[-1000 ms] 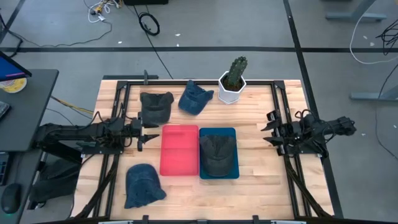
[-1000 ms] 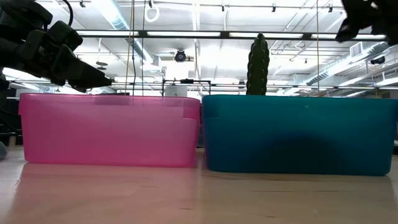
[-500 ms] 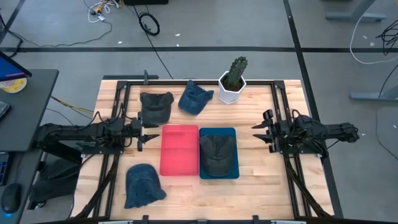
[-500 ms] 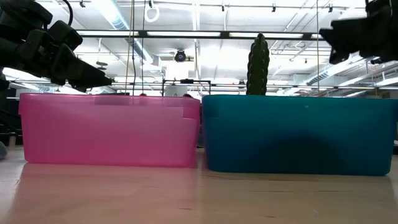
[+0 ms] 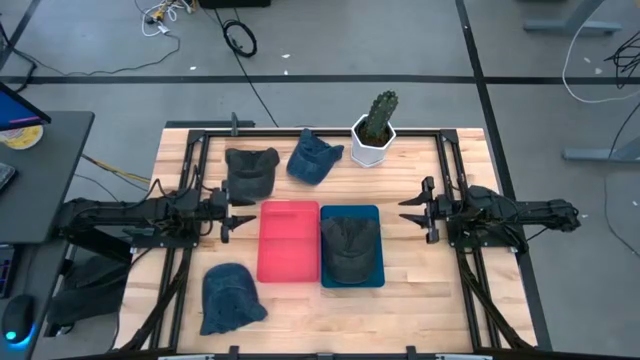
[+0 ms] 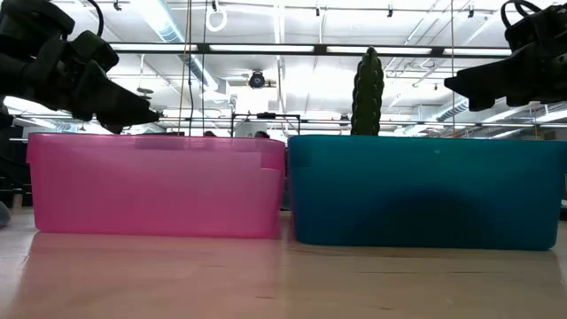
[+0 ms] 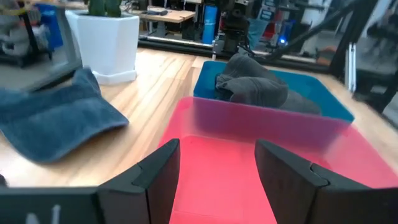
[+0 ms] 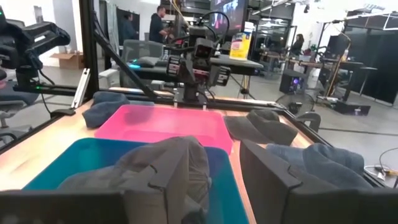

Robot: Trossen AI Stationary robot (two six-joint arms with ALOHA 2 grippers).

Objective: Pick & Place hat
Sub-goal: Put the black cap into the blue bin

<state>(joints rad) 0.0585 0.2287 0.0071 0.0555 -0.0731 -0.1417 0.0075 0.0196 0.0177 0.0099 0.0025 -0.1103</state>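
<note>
A dark grey hat lies in the teal bin, which stands next to a pink bin. Three more hats lie flat on the table: a dark grey one, a blue one and a blue-grey one. My left gripper hovers open at the pink bin's left side. My right gripper hovers open just right of the teal bin, facing the hat inside it.
A cactus in a white pot stands at the far edge, behind the bins. Black rails run along the table's left and right sides. Bare wood lies along the near edge, right of the blue-grey hat.
My right gripper has moved toward the table's left, toward the teal bin, and has come down lower. It has stayed open. The hats and bins have not moved.
</note>
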